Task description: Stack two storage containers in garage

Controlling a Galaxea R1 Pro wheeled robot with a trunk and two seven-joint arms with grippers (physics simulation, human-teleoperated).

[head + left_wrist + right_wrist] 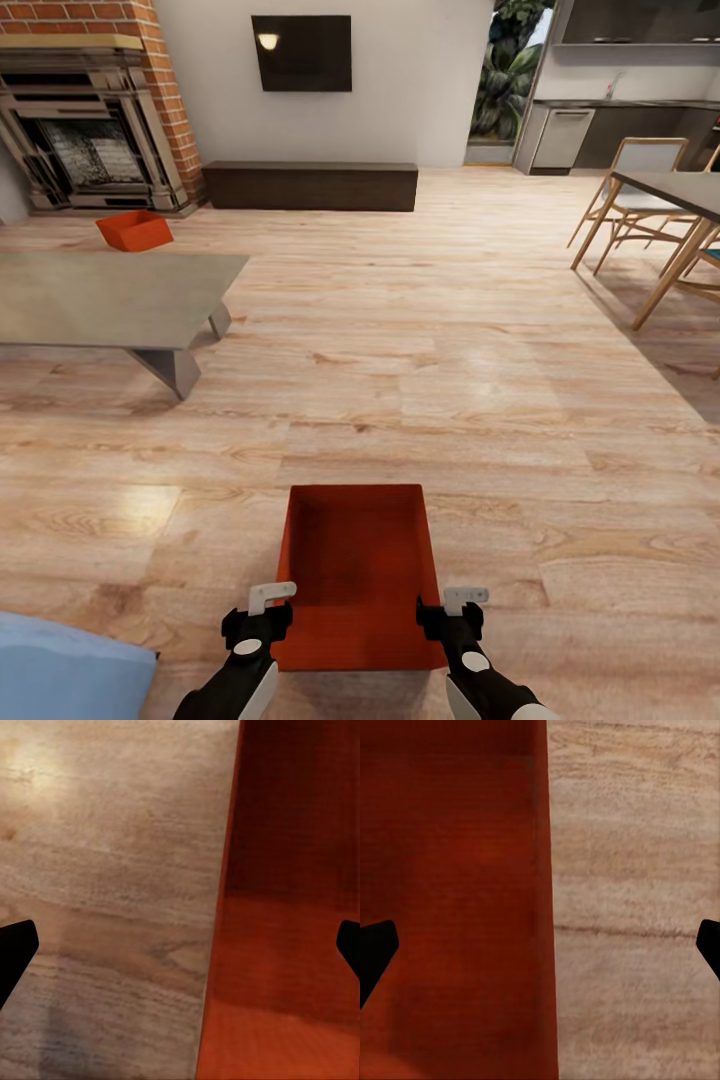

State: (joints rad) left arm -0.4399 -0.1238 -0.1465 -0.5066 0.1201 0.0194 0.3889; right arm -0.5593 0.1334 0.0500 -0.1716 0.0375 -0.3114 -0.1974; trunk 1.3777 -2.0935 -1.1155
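You are at the very start: both bins sit on the living-room wood floor [420, 350], neither carried. The near container [360, 575] lies between your left gripper [262, 612] and right gripper [452, 612], each spread wide astride a side wall, gripping nothing. The far container [134, 230], by the fireplace [90, 110], is just beyond the grey table [110, 295]. The garage is out of sight.

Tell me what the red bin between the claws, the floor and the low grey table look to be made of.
Near red bin: probably painted or stained wood; fine grain streaks on the walls, even red-orange colour, matte sheen. Floor: light wood planks or wood-look laminate; visible grain, knots and plank seams, with a soft gloss. Low grey table: uniform matte grey slab on angled legs; could be painted wood, metal or stone, the render leaves it open.
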